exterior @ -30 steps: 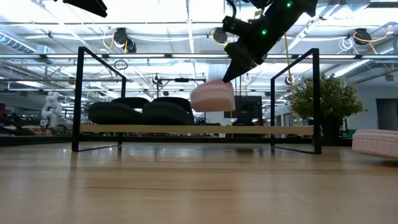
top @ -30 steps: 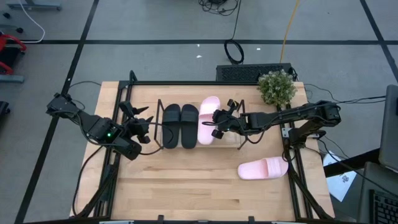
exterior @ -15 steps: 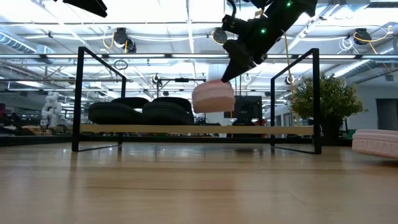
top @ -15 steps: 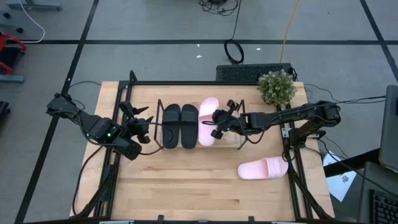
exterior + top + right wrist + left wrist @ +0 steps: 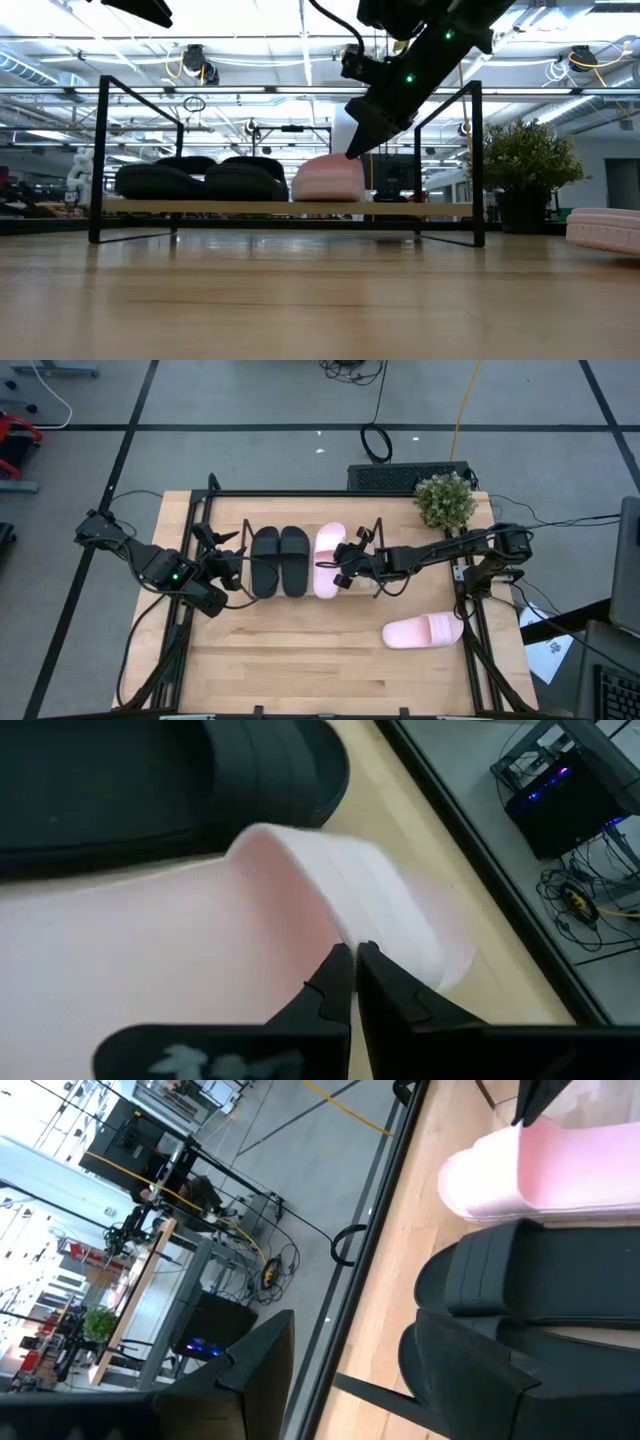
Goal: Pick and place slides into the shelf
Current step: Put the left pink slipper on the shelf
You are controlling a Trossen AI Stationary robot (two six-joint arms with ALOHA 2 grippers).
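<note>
The shelf (image 5: 440, 208) stands mid-table with two black slides (image 5: 279, 548) lying on its board at its left end. A pink slide (image 5: 329, 547) lies on the board just right of them, and shows in the low view (image 5: 327, 180). My right gripper (image 5: 346, 563) is shut at this slide's strap, slanting down from the right. The second pink slide (image 5: 423, 630) lies sole-down on the table at the near right. My left gripper (image 5: 226, 557) hangs open and empty by the shelf's left end. My right gripper has its fingertips (image 5: 342, 970) together at the edge of the pink slide's strap (image 5: 385, 925), coming slanting down from the table's right. The tips hide how much of the strap lies between them. The slide rests sole-down on the shelf board.
A potted plant (image 5: 444, 500) stands at the table's far right corner. The shelf's black wire ends (image 5: 478, 160) rise beside the slides. Bare wooden table (image 5: 300, 660) spreads along the near side.
My right gripper has gone down and toward the table's left with the pink slide. The slide, lifted clear before, now rests on the shelf board. The shelf with the black slides has slid toward the table's left.
</note>
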